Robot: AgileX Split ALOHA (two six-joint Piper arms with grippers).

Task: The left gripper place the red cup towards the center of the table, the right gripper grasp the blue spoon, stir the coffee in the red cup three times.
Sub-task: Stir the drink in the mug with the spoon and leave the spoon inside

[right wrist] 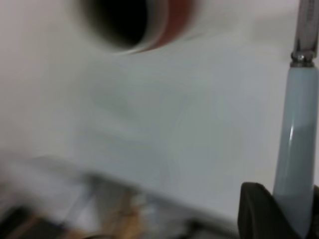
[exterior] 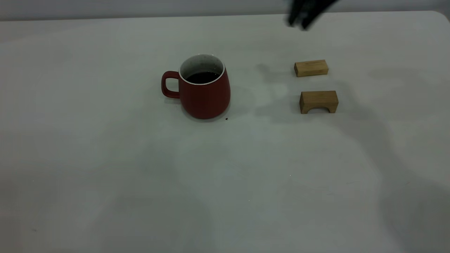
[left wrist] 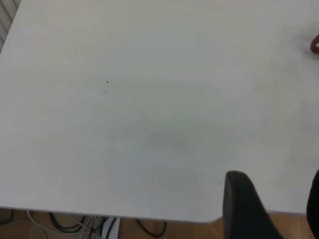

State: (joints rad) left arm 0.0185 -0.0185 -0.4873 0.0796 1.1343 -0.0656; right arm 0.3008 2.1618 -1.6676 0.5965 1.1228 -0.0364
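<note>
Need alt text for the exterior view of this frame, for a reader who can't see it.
A dark red cup holding dark coffee stands upright near the middle of an off-white table, its handle pointing to the view's left. To its right lie two small wooden blocks, one arch-shaped. A blurred black gripper hangs at the top edge, above the blocks.

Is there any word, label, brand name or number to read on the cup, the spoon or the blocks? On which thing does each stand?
None can be read.
The red cup: plain glaze.
The blue spoon, held in the right pincer: plain handle.
The two wooden blocks: bare wood.
The table: unmarked.
</note>
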